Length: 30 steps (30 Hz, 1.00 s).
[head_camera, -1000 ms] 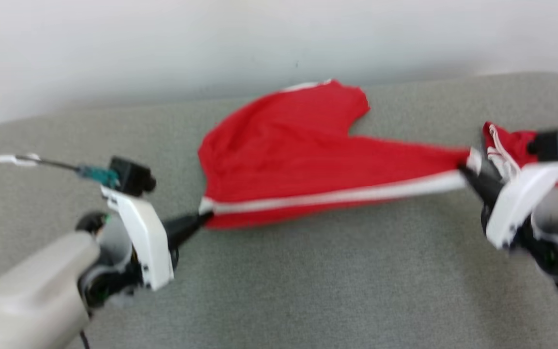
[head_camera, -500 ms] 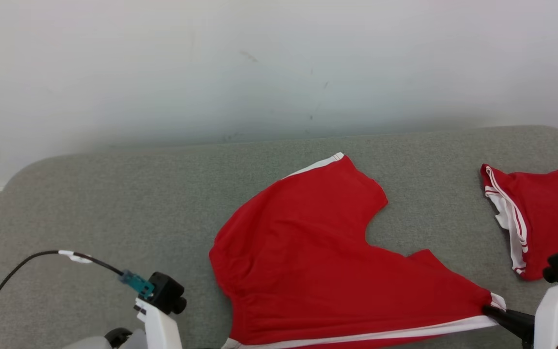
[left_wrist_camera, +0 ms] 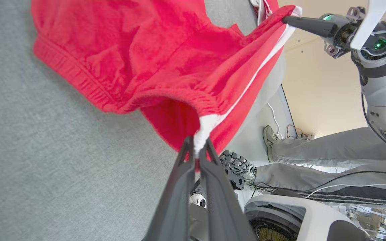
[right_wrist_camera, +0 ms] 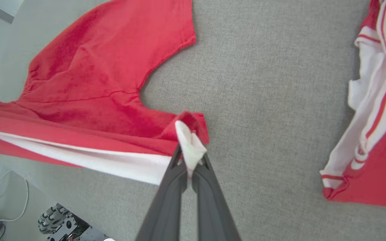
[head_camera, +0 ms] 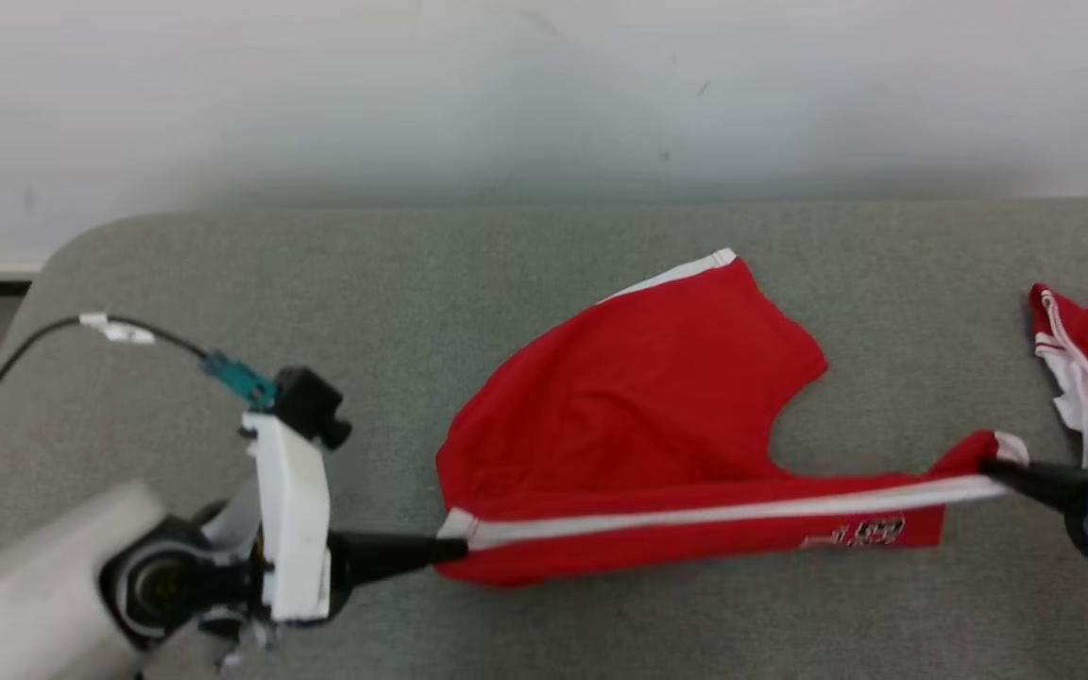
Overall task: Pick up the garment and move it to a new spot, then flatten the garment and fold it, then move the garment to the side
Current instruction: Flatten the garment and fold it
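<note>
The garment [head_camera: 657, 416] is a pair of red shorts with a white side stripe, on the grey padded table [head_camera: 544, 633]. Its striped edge is pulled taut and lifted between my two grippers, while the rest trails back onto the table. My left gripper [head_camera: 435, 548] is shut on the waistband end of the stripe. The left wrist view shows the same pinch, with that gripper [left_wrist_camera: 198, 145] closed on white cloth below the garment [left_wrist_camera: 139, 50]. My right gripper [head_camera: 993, 467] is shut on the leg hem corner. The right wrist view shows that gripper [right_wrist_camera: 189, 159] closed on the garment [right_wrist_camera: 89, 77].
A second red and white garment [head_camera: 1068, 349] lies at the table's right edge, close to my right arm, and also shows as the second garment [right_wrist_camera: 377, 120]. A person's legs in grey trousers [left_wrist_camera: 317, 152] stand beside the table. A wall runs behind the table.
The head camera has shifted. The striped edge stays stretched between both grippers and now a red panel with a logo hangs below the stripe.
</note>
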{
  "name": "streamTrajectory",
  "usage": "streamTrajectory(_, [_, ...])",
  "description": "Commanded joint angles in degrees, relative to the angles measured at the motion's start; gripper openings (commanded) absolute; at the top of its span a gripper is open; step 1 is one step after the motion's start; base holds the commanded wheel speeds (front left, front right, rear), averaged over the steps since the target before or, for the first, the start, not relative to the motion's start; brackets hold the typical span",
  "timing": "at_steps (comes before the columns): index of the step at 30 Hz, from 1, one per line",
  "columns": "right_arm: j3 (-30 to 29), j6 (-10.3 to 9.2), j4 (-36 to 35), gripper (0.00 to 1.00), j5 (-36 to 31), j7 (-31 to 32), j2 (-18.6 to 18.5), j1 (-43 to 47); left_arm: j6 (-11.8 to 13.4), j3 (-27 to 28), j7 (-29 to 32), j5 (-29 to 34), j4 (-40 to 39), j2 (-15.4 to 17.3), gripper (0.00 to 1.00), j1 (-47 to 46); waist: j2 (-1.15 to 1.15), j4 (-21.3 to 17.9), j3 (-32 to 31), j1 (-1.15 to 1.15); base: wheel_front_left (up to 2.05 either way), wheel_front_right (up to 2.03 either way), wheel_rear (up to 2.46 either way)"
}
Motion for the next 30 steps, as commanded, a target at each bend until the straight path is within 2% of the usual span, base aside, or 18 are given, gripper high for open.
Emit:
streamTrajectory(1, [-1.3, -0.27, 1.0, 0.0, -1.8, 1.5, 0.4, -2.8, -0.1, 0.7, 1.5, -0.8, 1.2, -0.2, 0.0, -1.9, 0.0, 2.5, 4.0, 0.01, 0.0, 0.0, 0.0])
streamTrajectory(8, [-5.4, -0.24, 9.1, 0.0, -12.6, 13.6, 9.4, -18.3, -0.5, 3.2, 10.5, -5.7, 7.9, -4.1, 0.0, -11.1, 0.0, 5.0, 10.0, 0.01, 0.0, 0.0, 0.0])
streamTrajectory(13, [-8.0, -0.22, 14.5, 0.0, -19.9, 18.4, 14.4, -26.8, -0.8, 4.0, 13.0, -5.7, 10.7, -6.1, 0.0, -14.4, 0.0, 6.5, 13.3, 0.01, 0.0, 0.0, 0.0])
streamTrajectory(21, [-12.7, -0.22, 20.9, 0.0, -29.8, 22.1, 19.0, -36.9, -1.1, 6.0, 13.7, -6.4, 13.4, -8.9, 0.0, -17.5, 0.0, 8.7, 17.3, 0.01, 0.0, 0.0, 0.0])
streamTrajectory(30, [-17.4, -0.22, 25.5, 0.0, -38.5, 22.8, 22.8, -44.2, -1.2, 8.1, 14.6, -6.2, 16.1, -11.6, 0.0, -20.7, 0.0, 10.2, 20.6, 0.01, 0.0, 0.0, 0.0])
